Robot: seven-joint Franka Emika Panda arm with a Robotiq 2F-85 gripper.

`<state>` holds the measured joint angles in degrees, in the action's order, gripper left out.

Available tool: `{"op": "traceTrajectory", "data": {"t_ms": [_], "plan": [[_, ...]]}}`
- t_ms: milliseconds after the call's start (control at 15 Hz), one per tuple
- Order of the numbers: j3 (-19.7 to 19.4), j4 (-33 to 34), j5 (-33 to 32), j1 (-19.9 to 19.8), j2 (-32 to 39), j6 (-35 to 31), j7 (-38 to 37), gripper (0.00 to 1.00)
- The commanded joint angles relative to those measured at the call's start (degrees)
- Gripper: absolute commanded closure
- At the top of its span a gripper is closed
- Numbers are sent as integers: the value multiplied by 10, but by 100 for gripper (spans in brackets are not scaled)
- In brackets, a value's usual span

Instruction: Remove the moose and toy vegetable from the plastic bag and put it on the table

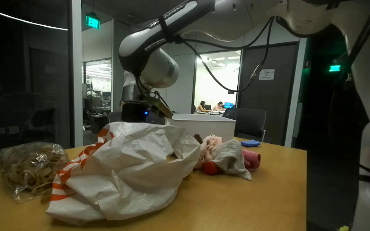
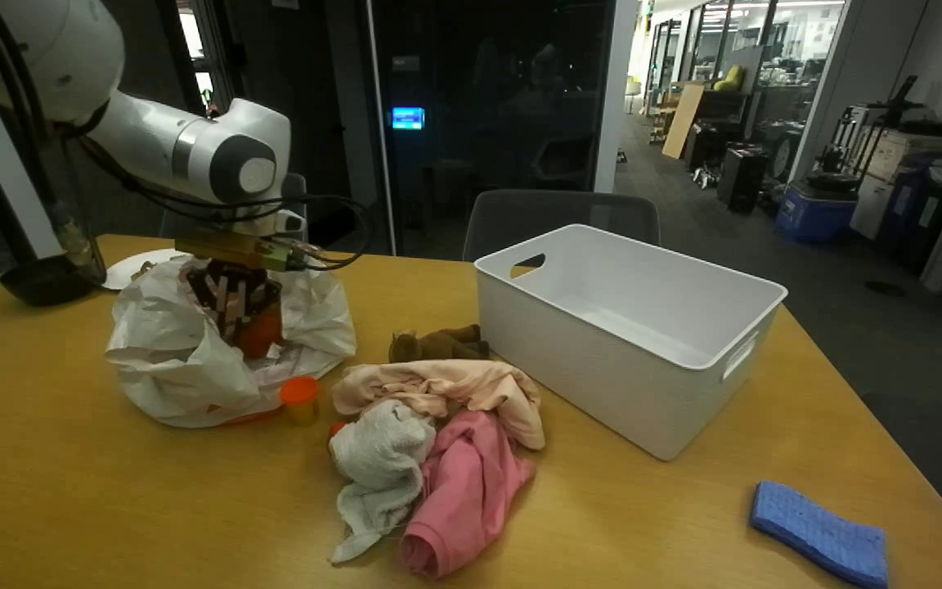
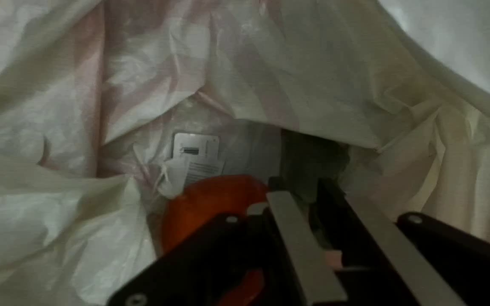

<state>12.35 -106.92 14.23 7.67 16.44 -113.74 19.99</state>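
Note:
The white plastic bag [image 1: 124, 173] with orange-red print stands crumpled on the table [image 1: 236, 205]. It also shows in an exterior view [image 2: 168, 360], its mouth open. My gripper [image 2: 234, 315] reaches down into the bag. In the wrist view, the fingers [image 3: 302, 189] are apart with a narrow gap and no clear hold on anything. A round orange-red thing [image 3: 215, 204], perhaps the toy vegetable, lies in the bag beside one finger. A dark greenish thing [image 3: 313, 163] lies beyond the fingertips. A brown plush animal [image 2: 438, 342], likely the moose, lies on the table outside the bag.
A white bin [image 2: 602, 360] stands near the plush. Peach [image 2: 438, 384], grey [image 2: 381, 458] and pink cloths [image 2: 467, 491] lie heaped beside it. An orange-lidded container [image 2: 299, 401] stands by the bag. A blue sponge [image 2: 818, 532], clear bag of tan bits [image 1: 32, 170] and black pan [image 2: 50, 281] lie around.

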Motion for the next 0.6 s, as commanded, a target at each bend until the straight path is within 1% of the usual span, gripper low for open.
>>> {"op": "traceTrajectory", "data": {"t_ms": [0, 67, 133, 200, 267, 333, 400, 467, 533], "plan": [[5, 7, 16, 2, -2, 14, -8, 47], [6, 6, 19, 2, -2, 12, -7, 71], [5, 5, 18, 2, -2, 10, -9, 80], [5, 5, 20, 2, -2, 9, -12, 80], [6, 6, 22, 1, -1, 10, -7, 86], [5, 7, 19, 2, 1, 9, -7, 56], [4, 8, 14, 3, 3, 5, -8, 51], [4, 12, 11, 4, 9, 6, -10, 51], [4, 14, 8, 4, 13, 7, -9, 45]]}}
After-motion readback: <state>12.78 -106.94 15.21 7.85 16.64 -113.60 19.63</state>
